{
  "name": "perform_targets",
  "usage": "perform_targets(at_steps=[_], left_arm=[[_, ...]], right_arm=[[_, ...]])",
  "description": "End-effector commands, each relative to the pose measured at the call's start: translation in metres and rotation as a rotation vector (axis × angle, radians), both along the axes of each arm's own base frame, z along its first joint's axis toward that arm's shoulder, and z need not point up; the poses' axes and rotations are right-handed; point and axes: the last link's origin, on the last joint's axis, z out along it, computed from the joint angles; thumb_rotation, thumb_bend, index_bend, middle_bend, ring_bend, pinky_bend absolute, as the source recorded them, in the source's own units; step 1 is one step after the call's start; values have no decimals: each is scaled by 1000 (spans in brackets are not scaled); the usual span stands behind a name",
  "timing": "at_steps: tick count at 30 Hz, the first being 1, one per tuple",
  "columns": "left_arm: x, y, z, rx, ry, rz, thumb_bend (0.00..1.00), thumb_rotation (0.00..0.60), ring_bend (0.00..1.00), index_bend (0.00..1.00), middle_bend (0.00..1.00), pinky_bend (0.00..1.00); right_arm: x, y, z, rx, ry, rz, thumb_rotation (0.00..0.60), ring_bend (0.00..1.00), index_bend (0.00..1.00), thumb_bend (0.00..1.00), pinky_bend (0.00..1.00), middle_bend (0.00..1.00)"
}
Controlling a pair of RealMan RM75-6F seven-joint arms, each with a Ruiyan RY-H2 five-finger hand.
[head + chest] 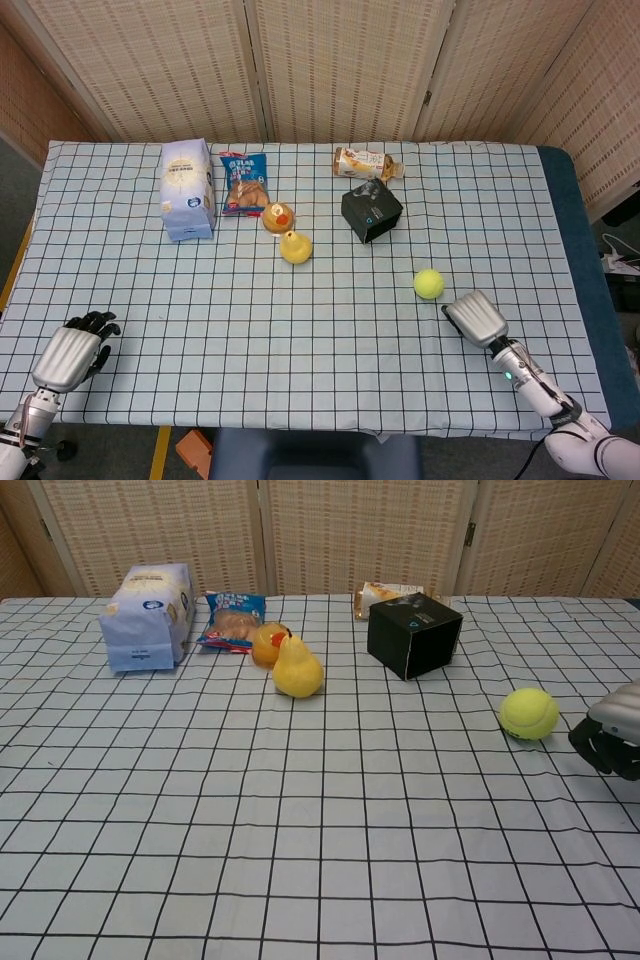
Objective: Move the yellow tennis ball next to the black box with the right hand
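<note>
1. The head view shows both hands. The chest view shows only the right hand [612, 742], cut by the right frame edge; the left hand [72, 352] lies outside that view.
2. The chest view shows the dark curled fingers [598, 752] of the right hand under its silver back. In the head view only the silver back of the right hand [476, 318] is visible, and the fingers are hidden beneath it.
3. The right forearm [528, 378] runs from the lower right corner of the head view up and left, with the hand palm-down over the checked tablecloth [300, 340].
4. The right hand is near the yellow tennis ball [429, 283], on its near right side. The chest view shows a gap between the fingers and the ball [529, 713]; no contact.
5. The right hand holds nothing, with its fingers curled under. Whether they are fully clenched cannot be determined.
6. The left hand rests at the near left table corner, fingers curled in, holding nothing.
7. The yellow tennis ball lies on the tablecloth, well apart from the black box [371, 210], nearer the front edge and further right.
8. A yellow pear [295, 246] lies left of the black box.
</note>
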Motion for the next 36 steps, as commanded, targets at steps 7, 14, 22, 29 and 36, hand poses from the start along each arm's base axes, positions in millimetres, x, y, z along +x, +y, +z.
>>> perform_targets(at_steps=[7, 14, 22, 29, 36], left_arm=[[-1, 0, -2, -11, 3, 4, 513, 600, 226, 408, 248, 383], [-1, 0, -3, -16, 6, 5, 512, 600, 226, 408, 248, 383], [2, -2, -4, -21, 3, -11, 512, 600, 226, 408, 249, 383], [1, -2, -3, -18, 2, -7, 512, 600, 226, 409, 249, 382], [2, -2, -2, -15, -6, -4, 512, 600, 226, 409, 250, 383]], right_arm=[[0, -11, -9, -3, -7, 7, 600, 991, 1000, 908, 945, 985], [-2, -26, -18, 11, 9, 9, 600, 991, 1000, 908, 945, 985], [2, -45, -30, 31, 10, 9, 600, 991, 1000, 908, 945, 985], [11, -54, -37, 35, -12, 28, 600, 991, 1000, 908, 945, 985], [20, -68, -35, 22, -14, 42, 600, 991, 1000, 908, 945, 986]])
